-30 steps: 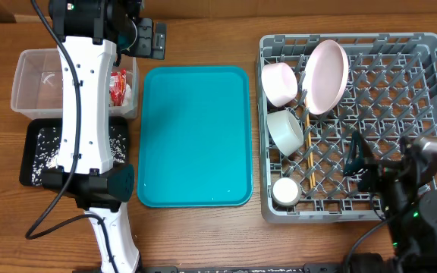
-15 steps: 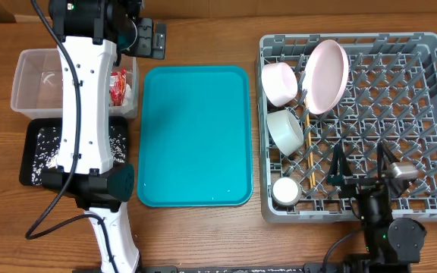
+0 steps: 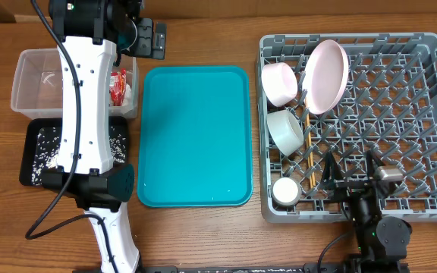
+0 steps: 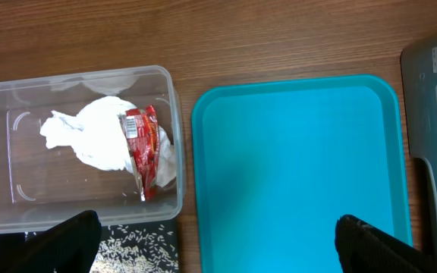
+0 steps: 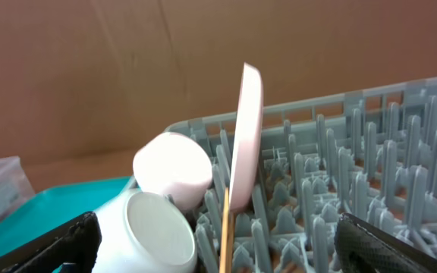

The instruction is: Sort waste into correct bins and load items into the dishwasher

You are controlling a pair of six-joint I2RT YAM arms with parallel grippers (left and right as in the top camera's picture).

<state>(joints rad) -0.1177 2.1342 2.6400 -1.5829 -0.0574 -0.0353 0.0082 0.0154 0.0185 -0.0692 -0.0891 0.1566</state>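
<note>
The clear tub [image 3: 33, 83] holds a crumpled napkin [image 4: 89, 136] and a red-and-white wrapper [image 4: 143, 148]. Rice scraps [image 3: 48, 148] lie in the black tray [image 3: 29, 176]. The grey dish rack [image 3: 431, 114] holds the pinkish plate [image 3: 326, 74], a pink bowl [image 3: 279, 83], a pale bowl [image 3: 285, 130], a small cup [image 3: 285, 191] and chopsticks [image 3: 308, 152]. My left gripper [image 3: 149, 38] is open and empty, high above the tub and tray edge [image 4: 218, 246]. My right gripper [image 3: 351, 176] is open and empty, low over the rack's front, facing the bowls [image 5: 218, 243].
The teal serving tray [image 3: 194, 136] lies between the bins and the rack. My left arm's white link [image 3: 86, 114] crosses over the tub and black tray. Upright pegs [image 5: 370, 167] fill the rack's right side.
My right arm has come down over the rack's front, with hardly any sideways movement. The left arm has not moved.
</note>
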